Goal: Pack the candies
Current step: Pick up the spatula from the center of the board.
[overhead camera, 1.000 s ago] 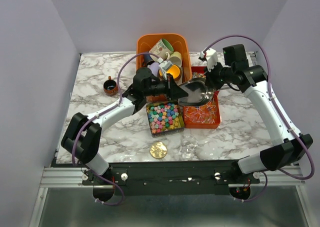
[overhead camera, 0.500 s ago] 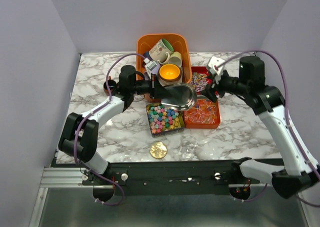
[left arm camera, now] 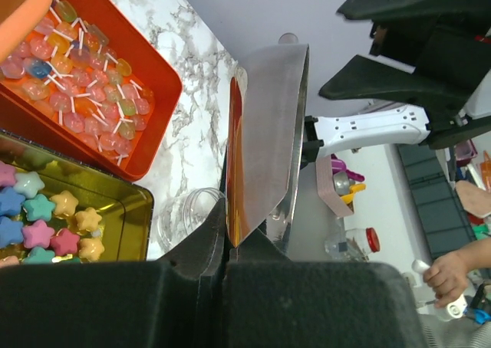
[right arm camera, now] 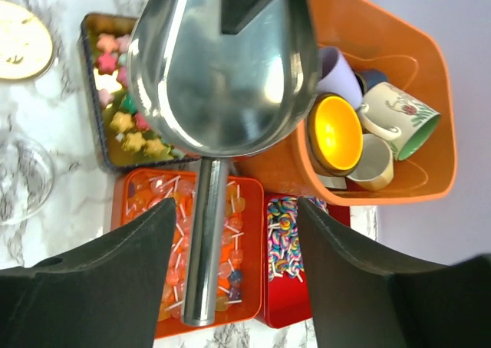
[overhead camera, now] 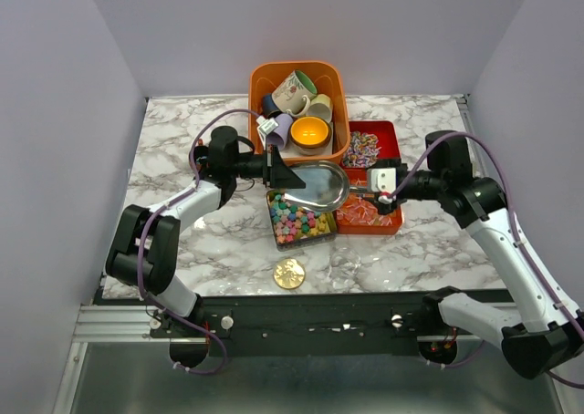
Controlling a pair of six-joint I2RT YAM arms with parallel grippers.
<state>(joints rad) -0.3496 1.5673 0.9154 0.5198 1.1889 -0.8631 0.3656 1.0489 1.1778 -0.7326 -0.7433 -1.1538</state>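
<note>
A steel scoop (overhead camera: 317, 184) hangs over the trays, and my left gripper (overhead camera: 281, 172) is shut on its front rim (left arm camera: 230, 244). My right gripper (overhead camera: 363, 191) is open; the scoop's handle (right arm camera: 203, 241) lies between its fingers (right arm camera: 115, 279) without touching them. Candies fill three containers. Multicolour star candies (overhead camera: 299, 219) (left arm camera: 42, 214) lie in a gold tin. Orange-red candies on pale sticks (overhead camera: 367, 212) (left arm camera: 80, 83) (right arm camera: 157, 233) fill an orange tray. Swirled candies (overhead camera: 361, 144) (right arm camera: 282, 237) sit in a red tray.
An orange bin (overhead camera: 333, 84) (right arm camera: 418, 72) of mugs stands at the back, touching the trays. A gold lid (overhead camera: 290, 273) (right arm camera: 19, 49) and a clear glass jar (overhead camera: 347, 261) (left arm camera: 184, 218) lie near the front edge.
My right gripper has let go of the scoop's handle, opened and swung nearer. My left gripper has closed on the scoop's rim and drawn the scoop left, over the tin.
</note>
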